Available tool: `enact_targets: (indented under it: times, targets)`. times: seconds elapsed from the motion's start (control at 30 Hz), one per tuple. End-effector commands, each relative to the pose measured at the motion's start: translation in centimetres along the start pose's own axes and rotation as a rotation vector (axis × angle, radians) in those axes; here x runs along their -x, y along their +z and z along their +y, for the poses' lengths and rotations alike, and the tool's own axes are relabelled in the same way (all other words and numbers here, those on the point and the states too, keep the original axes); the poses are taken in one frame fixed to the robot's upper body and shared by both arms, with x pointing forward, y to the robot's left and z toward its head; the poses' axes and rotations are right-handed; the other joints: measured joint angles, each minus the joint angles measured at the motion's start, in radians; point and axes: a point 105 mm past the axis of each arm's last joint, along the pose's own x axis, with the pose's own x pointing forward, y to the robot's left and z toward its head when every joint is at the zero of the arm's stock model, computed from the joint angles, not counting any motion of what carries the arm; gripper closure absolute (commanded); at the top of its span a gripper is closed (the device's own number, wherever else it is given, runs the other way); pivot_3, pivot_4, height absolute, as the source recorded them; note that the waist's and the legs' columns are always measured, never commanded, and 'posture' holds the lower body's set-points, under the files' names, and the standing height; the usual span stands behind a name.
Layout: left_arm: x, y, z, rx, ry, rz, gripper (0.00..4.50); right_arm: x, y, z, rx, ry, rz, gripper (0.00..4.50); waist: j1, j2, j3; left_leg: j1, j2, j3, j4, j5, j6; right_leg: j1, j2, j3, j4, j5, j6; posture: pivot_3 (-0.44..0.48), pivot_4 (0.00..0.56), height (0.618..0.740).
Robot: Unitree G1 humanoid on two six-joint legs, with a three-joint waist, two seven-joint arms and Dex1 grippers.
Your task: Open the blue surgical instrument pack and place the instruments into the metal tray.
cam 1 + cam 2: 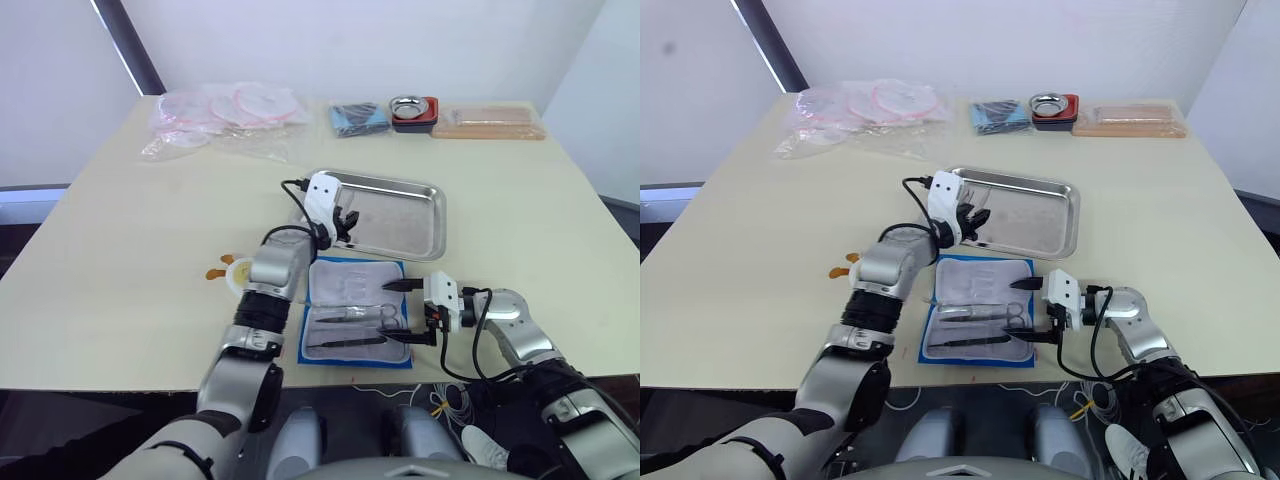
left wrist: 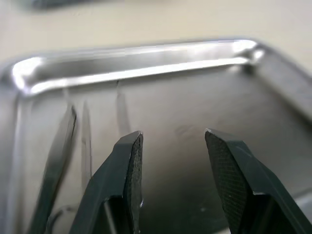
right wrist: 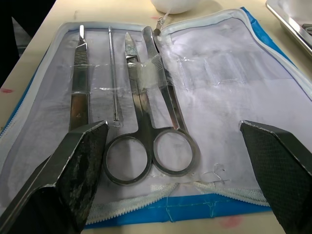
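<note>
You see the blue surgical instrument pack (image 3: 161, 92) lying unzipped and flat on the bench (image 1: 120, 270), just in front of the metal tray (image 1: 400, 215), pale lining up. In the right wrist view the instruments (image 3: 146, 122) in it are scissors, a flat handled tool, a thin probe with a small loop, and another slim tool partly under the scissors, all held under clear bands; their far tips blur and the flat tool's near end is hidden behind a finger of the right gripper (image 1: 408, 311). That gripper is down at the pack's right edge with its fingers wide apart and nothing gripped between them. Your left gripper (image 2: 175, 161) is over the tray's left end, fingers parted and empty; beside it in the left wrist view a slim dark instrument (image 2: 56, 165) lies on the tray floor with its reflection alongside, its lower end cut off, so you cannot tell which tool it is. No print can be read on the pack. At the bench's far edge sit clear plastic bags (image 1: 220, 115) with pink-rimmed contents too small to identify, a dark cloth bundle (image 1: 358, 118), a small steel bowl (image 1: 410, 106) on a red-black base, and a flat tan package (image 1: 490, 122). A small white round object (image 1: 238, 272) with orange bits sits left of the pack, partly hidden by your left arm.
</note>
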Motion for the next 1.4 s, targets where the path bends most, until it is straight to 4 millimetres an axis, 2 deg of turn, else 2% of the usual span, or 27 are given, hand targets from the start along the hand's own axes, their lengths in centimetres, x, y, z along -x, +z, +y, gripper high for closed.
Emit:
enact_targets:
  times: [0.03,0.37,0.63,0.73,0.87,0.9,0.93,1.03,1.07,1.1,1.23,1.4]
  targets:
    - [1.3,1.8,-0.4,-0.090,-0.113,-0.096,2.38,1.1,-7.6,4.3,-0.206,0.066,0.276,0.00,0.000,0.000,0.000,0.000,0.000,0.000,0.000,0.000,0.000,0.000,0.000,0.000,0.000,0.000,0.000,0.000,0.150,0.740]
    - [7.2,2.9,-0.3,-0.261,-0.389,-0.210,2.38,0.9,-7.6,4.3,-0.204,0.074,0.274,0.00,-0.001,0.003,0.002,0.000,0.001,0.001,0.000,0.000,0.000,-0.001,-0.001,0.002,0.000,0.000,-0.002,0.000,0.150,0.740]
    - [11.8,0.3,-0.3,-0.263,-0.557,-0.125,2.38,0.7,-7.7,4.5,-0.211,0.081,0.270,0.00,0.000,0.003,0.003,0.000,0.003,0.000,-0.001,0.000,0.000,-0.002,-0.001,0.002,0.000,0.000,-0.002,0.000,0.150,0.740]
    - [13.2,-0.2,-0.5,-0.260,-0.622,-0.096,2.38,0.6,-7.6,4.4,-0.210,0.082,0.267,0.00,-0.001,0.003,0.002,0.000,0.005,-0.001,-0.001,0.000,0.000,-0.003,-0.007,0.002,0.000,0.000,-0.002,0.000,0.150,0.740]
    - [15.0,-1.1,-0.4,-0.343,-0.678,-0.046,2.38,0.8,-7.6,4.3,-0.209,0.081,0.269,0.00,-0.003,0.002,0.003,0.001,0.006,-0.002,-0.002,0.000,0.000,-0.004,-0.010,0.002,0.000,-0.001,-0.002,0.000,0.150,0.740]
    - [15.4,-1.0,-0.4,-0.349,-0.693,-0.047,2.11,0.8,-7.7,4.4,-0.211,0.081,0.271,0.00,-0.002,0.002,0.003,0.001,0.005,-0.002,-0.002,0.000,0.000,-0.004,-0.010,0.002,0.000,-0.001,-0.002,0.000,0.150,0.740]
    - [15.8,-1.0,-0.3,-0.361,-0.708,-0.045,2.11,0.9,-7.7,4.4,-0.212,0.082,0.272,0.00,-0.002,0.002,0.003,0.001,0.006,-0.002,-0.002,0.000,0.000,-0.004,-0.012,0.003,0.000,-0.001,-0.003,0.000,0.150,0.740]
    - [17.7,-0.7,-0.3,-0.387,-0.785,-0.049,0.99,1.0,-7.8,4.6,-0.214,0.083,0.274,0.00,-0.002,0.002,0.003,0.001,0.006,-0.002,-0.003,0.000,0.000,-0.004,-0.014,0.001,0.000,-0.001,-0.003,0.000,0.150,0.740]
    - [18.1,-0.5,-0.3,-0.386,-0.806,-0.055,0.43,1.0,-7.8,4.6,-0.214,0.083,0.274,0.00,-0.002,0.002,0.003,0.001,0.006,-0.001,-0.003,0.000,0.000,-0.004,-0.014,0.001,0.000,-0.001,-0.003,0.000,0.150,0.740]
    - [18.5,-0.4,-0.2,-0.391,-0.817,-0.056,0.20,1.0,-7.8,4.6,-0.215,0.083,0.273,0.00,-0.002,0.002,0.003,0.001,0.006,-0.001,-0.003,0.000,0.000,-0.004,-0.015,0.001,0.000,-0.001,-0.003,0.000,0.150,0.740]
    - [19.2,-0.8,0.6,-0.461,-0.830,0.004,0.20,1.1,-7.9,4.6,-0.216,0.082,0.277,0.00,-0.002,0.002,0.003,0.000,0.007,-0.001,-0.004,-0.001,0.000,-0.005,-0.016,-0.001,-0.001,-0.001,-0.003,0.000,0.150,0.740]
    - [20.0,-0.4,0.3,-0.470,-0.870,0.014,0.20,1.2,-7.9,4.5,-0.214,0.079,0.277,0.00,-0.002,0.002,0.003,0.000,0.008,-0.001,-0.005,-0.001,0.000,-0.006,-0.018,-0.001,-0.001,-0.001,-0.003,0.000,0.150,0.740]
